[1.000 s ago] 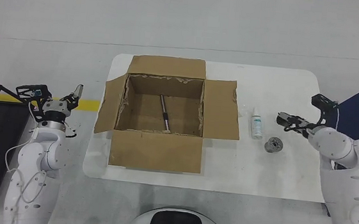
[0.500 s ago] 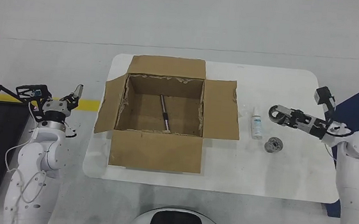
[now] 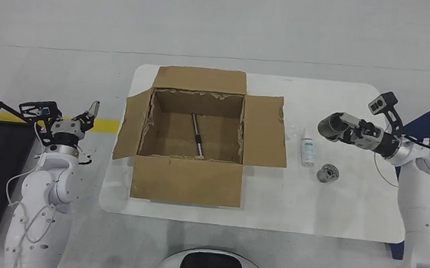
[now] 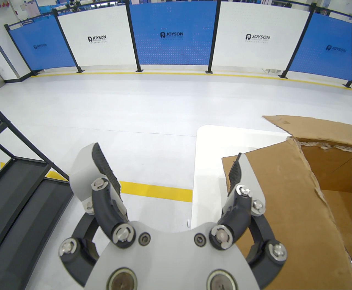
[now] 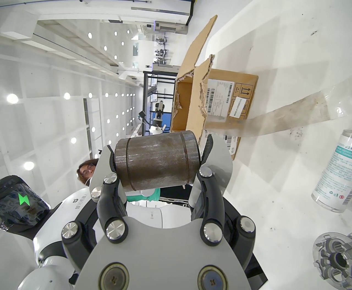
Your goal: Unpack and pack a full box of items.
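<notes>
Right gripper (image 5: 160, 148) clamps a metal cylinder (image 5: 155, 167) above the desk (image 3: 316, 204), right of the open box (image 3: 188, 179), near the bottle (image 3: 307, 151). Left gripper (image 4: 167, 156) hangs apart beside the desk's left edge.

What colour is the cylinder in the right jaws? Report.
Cylinder: dark rusty grey; right wrist view.

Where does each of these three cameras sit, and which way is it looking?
Top view: above the arms, looking down on the table and open box; left arm and right arm at the sides.
Left wrist view: on the left wrist, facing fence panels past the open left gripper.
Right wrist view: on the right wrist, facing the box past the right gripper clamping a metal cylinder.
Shared: top and right wrist views both show the bottle.
</notes>
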Tool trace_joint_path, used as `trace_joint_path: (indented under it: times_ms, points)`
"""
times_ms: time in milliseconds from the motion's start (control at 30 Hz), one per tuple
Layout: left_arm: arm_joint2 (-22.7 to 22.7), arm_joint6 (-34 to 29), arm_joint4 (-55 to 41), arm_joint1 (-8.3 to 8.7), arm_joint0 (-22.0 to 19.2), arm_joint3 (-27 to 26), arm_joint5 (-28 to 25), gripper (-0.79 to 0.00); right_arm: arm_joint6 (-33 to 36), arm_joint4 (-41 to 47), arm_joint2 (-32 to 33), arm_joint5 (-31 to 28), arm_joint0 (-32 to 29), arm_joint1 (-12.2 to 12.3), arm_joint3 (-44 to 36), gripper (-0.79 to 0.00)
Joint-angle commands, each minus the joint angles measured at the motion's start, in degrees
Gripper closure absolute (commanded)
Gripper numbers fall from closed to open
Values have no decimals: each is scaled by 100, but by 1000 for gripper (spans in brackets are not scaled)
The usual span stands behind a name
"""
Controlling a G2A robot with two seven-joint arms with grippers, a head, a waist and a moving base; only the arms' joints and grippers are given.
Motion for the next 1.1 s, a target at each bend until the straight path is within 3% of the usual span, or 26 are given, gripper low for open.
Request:
trace_joint_path:
  times_ms: [0, 200, 333, 567, 800, 1067]
  points:
    - [0, 0, 0, 0, 0, 0, 0, -785, -1, 0, 0, -1, 0, 0, 0, 0]
    - [0, 0, 0, 0, 0, 0, 0, -785, 1, 186, -83, -15, -10, -25, -212, 0]
    - [0, 0, 0, 0, 0, 0, 0, -785, 78, 219, -992, 15, 230, -151, -1114, 0]
    - [0, 0, 0, 0, 0, 0, 0, -785, -775, -138, -2848, 321, 1411, -530, -1412, 0]
    - [0, 0, 0, 0, 0, 0, 0, -785, -1621, -535, -4335, 247, 2189, -964, -1007, 0]
    - [0, 0, 0, 0, 0, 0, 0, -785, -2697, -2014, -5605, -163, 2713, -1400, -389, 0]
